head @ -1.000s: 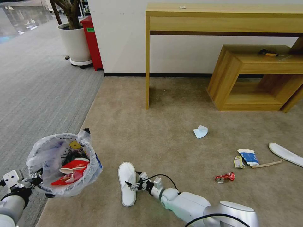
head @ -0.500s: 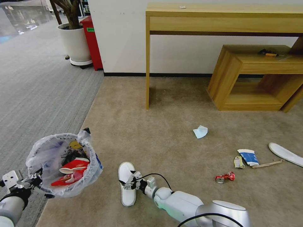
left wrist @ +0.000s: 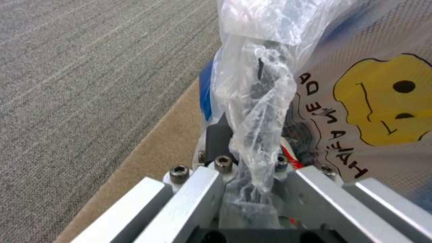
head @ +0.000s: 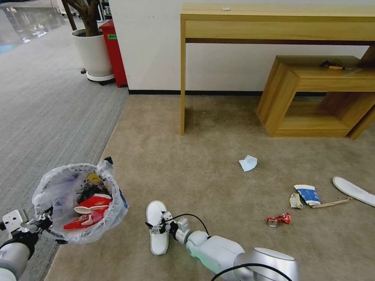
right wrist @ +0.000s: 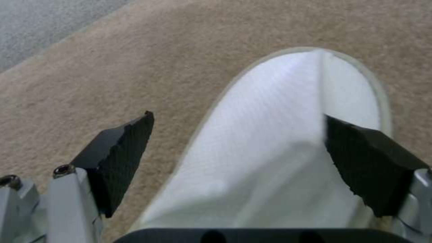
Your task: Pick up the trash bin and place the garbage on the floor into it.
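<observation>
Right gripper (right wrist: 238,158) straddles slipper (right wrist: 288,141); bag (left wrist: 360,101) reads "HAVE A".

Head camera high, angled down over floor (head: 203,156), wrist cameras close, both views sharing its beige carpet.

Even, soft light fills my head view; a faint shadow sits under the long table (head: 273,23) against the wall. Straight edges bow near the frame borders. Far left, the glossy floor (head: 23,19) throws pale glare. In my left wrist view the bag print (left wrist: 378,101) is soft and blocky. My right wrist view blurs the slipper (right wrist: 279,152), washed almost featureless white.
</observation>
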Robot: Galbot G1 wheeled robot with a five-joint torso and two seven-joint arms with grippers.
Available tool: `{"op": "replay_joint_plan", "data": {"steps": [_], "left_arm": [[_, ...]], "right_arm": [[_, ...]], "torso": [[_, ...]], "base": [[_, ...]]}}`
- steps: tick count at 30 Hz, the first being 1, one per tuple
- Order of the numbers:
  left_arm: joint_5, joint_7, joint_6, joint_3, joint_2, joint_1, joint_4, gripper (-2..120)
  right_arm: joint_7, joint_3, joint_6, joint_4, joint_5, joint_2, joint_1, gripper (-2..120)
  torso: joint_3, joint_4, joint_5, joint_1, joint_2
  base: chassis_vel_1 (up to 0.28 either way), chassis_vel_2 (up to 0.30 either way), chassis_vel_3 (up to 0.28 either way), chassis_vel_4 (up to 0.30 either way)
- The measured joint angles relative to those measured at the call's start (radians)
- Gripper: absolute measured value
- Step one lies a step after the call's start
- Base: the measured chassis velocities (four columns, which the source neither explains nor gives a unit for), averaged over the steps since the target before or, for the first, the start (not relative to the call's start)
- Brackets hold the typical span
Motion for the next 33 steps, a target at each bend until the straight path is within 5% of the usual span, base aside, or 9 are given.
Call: {"op": "replay_joint_plan", "data": {"steps": [9,33], "left_arm": [[0.005,0.001,-0.002,0.008,-0.006,0.003,-0.001,0],[0.003,0.002,-0.013,0.021,-0.014,0.002,-0.016,0]], "right_arm": [[0.000,0.034,-0.004,-0.028,-0.017,0.000,-0.002,86],[0.007,0.031,0.018,-0.016,-0.039,-0.002,-0.012,2]], "torso": [[0.000,-0.0001,0.0000,0.000,0.000],[0.000,0.0000,0.0001,0.000,0.000]], "base": [[0.000,0.000,0.000,0.000],[0.000,0.000,0.000,0.000]]}}
